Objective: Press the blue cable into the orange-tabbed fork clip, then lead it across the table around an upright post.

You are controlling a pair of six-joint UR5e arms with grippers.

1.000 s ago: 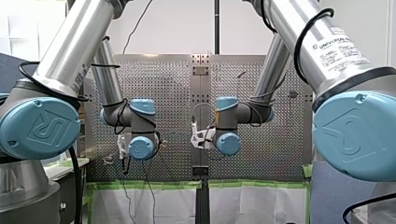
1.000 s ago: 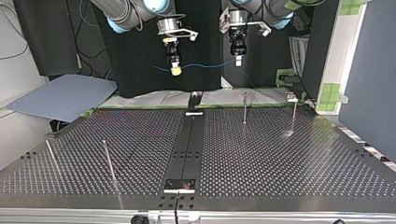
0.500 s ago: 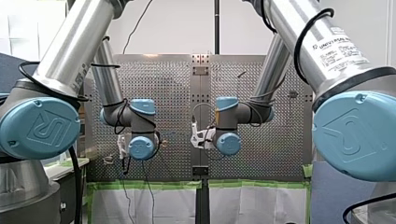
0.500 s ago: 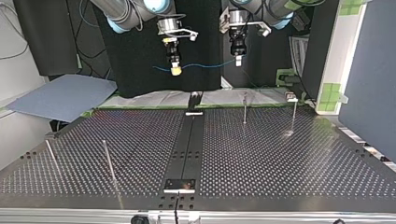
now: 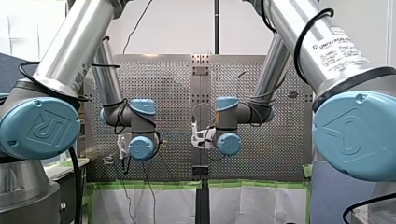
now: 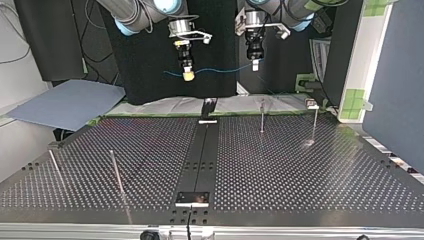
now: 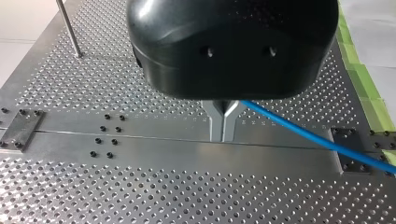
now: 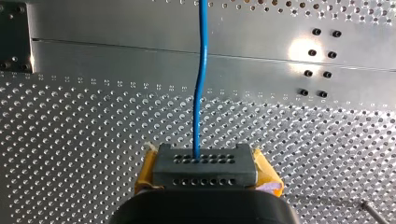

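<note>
The blue cable [image 6: 220,69] hangs in the air as one nearly level span between the two grippers, with its long axis running straight from one set of jaws to the other. My left gripper [image 6: 255,64] has its metal fingers [image 7: 217,126] pressed together on the cable, which leaves them sideways and slightly downward toward the other arm. My right gripper [image 6: 188,75] is clamped on the cable between its yellow pads [image 8: 145,173]. From there the cable runs straight ahead of the jaws, and a short free tail sticks out on their far side. Both grippers are well above the perforated table [image 6: 300,170], near its edge on the arms' side, so the cable touches nothing on the table. The nearest upright post [image 6: 262,119] stands almost directly below my left gripper, and a second post [image 6: 314,125] stands further out on the same side. Two leaning rods [image 6: 116,172] lie well apart from either set of jaws. I cannot pick out the orange-tabbed fork clip with any confidence, so seating the cable there looks not yet done. I judge that my left arm is the nearer one for bringing the span down.
</note>
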